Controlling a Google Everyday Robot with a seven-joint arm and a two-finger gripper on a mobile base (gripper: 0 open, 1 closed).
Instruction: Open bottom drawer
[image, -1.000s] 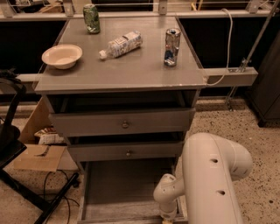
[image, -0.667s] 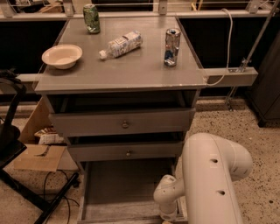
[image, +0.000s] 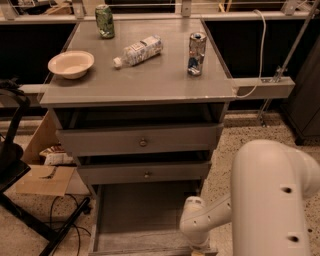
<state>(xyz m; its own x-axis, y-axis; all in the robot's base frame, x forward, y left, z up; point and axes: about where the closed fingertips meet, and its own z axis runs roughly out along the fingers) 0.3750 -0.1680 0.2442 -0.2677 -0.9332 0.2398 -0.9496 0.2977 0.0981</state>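
Observation:
The bottom drawer (image: 141, 215) of the grey cabinet stands pulled out toward me, showing its plain grey inside. Its front panel lies along the lower frame edge and its knob is hidden. Above it are the mid-height drawer (image: 145, 173) and the tallest-fronted drawer (image: 140, 141), each with a small round knob, both partly pulled out. My white arm (image: 272, 200) reaches in from the right. Its wrist bends down to the gripper (image: 196, 248), which sits at the drawer's front right corner and is mostly cut off by the frame edge.
On the cabinet top (image: 150, 80) stand a bowl (image: 71, 63), a green can (image: 104, 21), a lying plastic bottle (image: 138, 50) and a tall can (image: 197, 53). A cardboard box (image: 42, 175) and a black stand (image: 15, 165) with cables are on the floor at left.

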